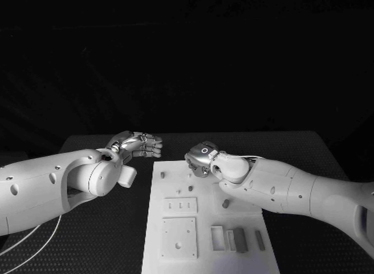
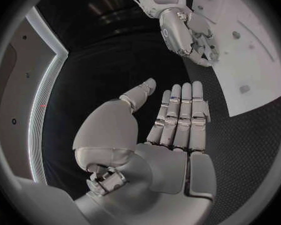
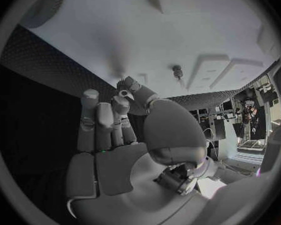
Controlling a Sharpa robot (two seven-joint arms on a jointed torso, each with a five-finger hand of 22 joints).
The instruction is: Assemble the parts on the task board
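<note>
Black, finely textured table [image 1: 318, 154] lies under both arms in the head view, and the long white task board [image 1: 205, 228] sits in its middle, running toward the near edge. On the board there are raised white square plates [image 1: 179, 237] and several small grey parts [image 1: 240, 240] near its near right corner; one more small grey piece [image 1: 226, 202] lies close to the right arm. The left hand [image 1: 136, 144] hangs over the bare table just beside the board's far left corner, its fingers bent. The right hand [image 1: 203, 158] is over the far end of the board, fingers turned down; I cannot tell if it touches the board.

From the left wrist view, the left hand [image 2: 172, 130] has its fingers straight and side by side, thumb apart, and it holds nothing. The right hand [image 2: 187, 35] is at the board's edge [image 2: 253, 50].

From the right wrist view, the right hand [image 3: 115, 135] is above the white board [image 3: 147, 40], fingers partly curled, with a small grey part held between thumb and fingertips. A small dark peg [image 3: 177, 71] stands on the board beyond the fingertips.
</note>
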